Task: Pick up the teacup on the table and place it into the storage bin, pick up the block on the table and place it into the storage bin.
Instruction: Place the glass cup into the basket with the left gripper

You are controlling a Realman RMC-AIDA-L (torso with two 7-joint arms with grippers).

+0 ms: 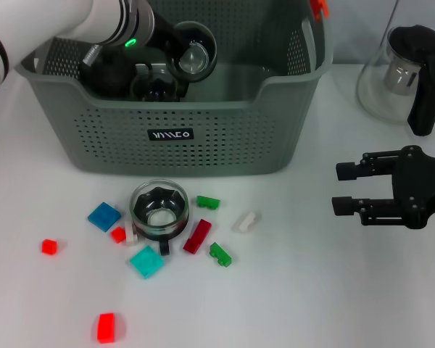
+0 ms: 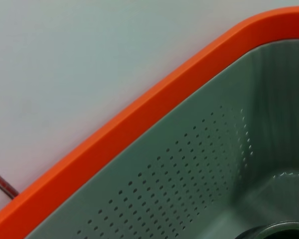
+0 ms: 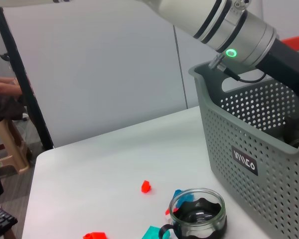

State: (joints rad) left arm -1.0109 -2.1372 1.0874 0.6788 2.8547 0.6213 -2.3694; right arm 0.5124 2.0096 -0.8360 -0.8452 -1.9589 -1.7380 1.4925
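storage bin (image 1: 203, 130): big grey-green perforated basket at 12 o'clock on the table (image 1: 312, 290), black label on the front wall, orange trim on the handle (image 2: 139, 119)

left gripper (image 1: 171, 35): reaching down inside the bin from 10 o'clock, honestly can't tell if its fingers are spread or closed, they're hidden

teacup (image 1: 159, 210): clear glass one with a dark insert, on the table just in front of the bin, roughly dead center

blocks: scattered around the cup, blue block (image 1: 103, 216) at its 9 o'clock, dark red block (image 1: 197, 235) at 4 o'clock, white block (image 1: 243, 221) at 3 o'clock

right gripper (image 1: 346, 188): over at 3 o'clock, fingers wide apart, nothing in them

glass pitcher (image 1: 402, 76): 1 o'clock, beside the bin
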